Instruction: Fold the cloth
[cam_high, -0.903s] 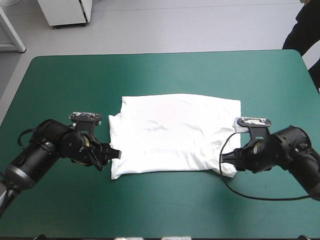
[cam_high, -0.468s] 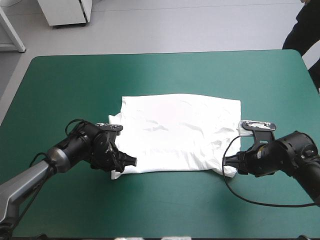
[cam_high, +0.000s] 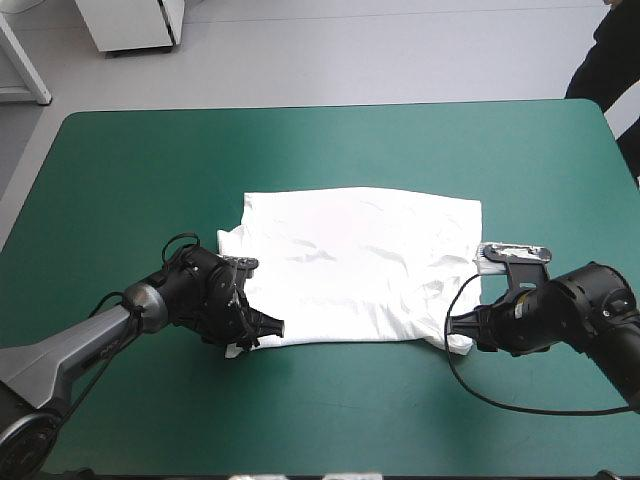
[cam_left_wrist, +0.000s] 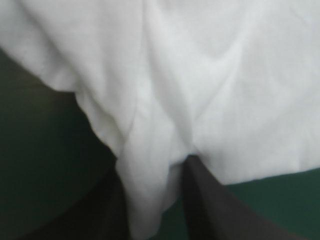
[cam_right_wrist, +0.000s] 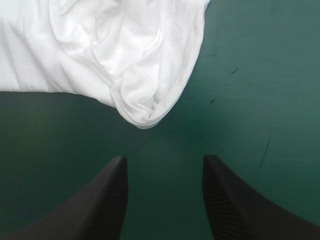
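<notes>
Since the earlier frames the left arm has swung inward from beside the T-shirt (cam_high: 360, 265) onto its near left corner, while the right arm has barely shifted. White and short-sleeved, the T-shirt lies spread flat at the middle of the teal-green desk (cam_high: 330, 150). Its outline is unchanged except at that corner, which now sits under the left claw (cam_high: 266, 328). The left wrist view shows the black fingers (cam_left_wrist: 207, 205) parted, with a soft fold of cloth running down between them; they are not pressed together on it. From above, the arm's dark bulk covers the corner, and only a small scrap of white shows beside it. Close up, the cloth runs out of view without showing a far edge. At the near right corner, the right claw (cam_right_wrist: 164, 161) is part open, high over bare cover. The rumpled corner lies just ahead of its fingertips, not touching them. In the high view those fingers are hard to make out against the wrist.
</notes>
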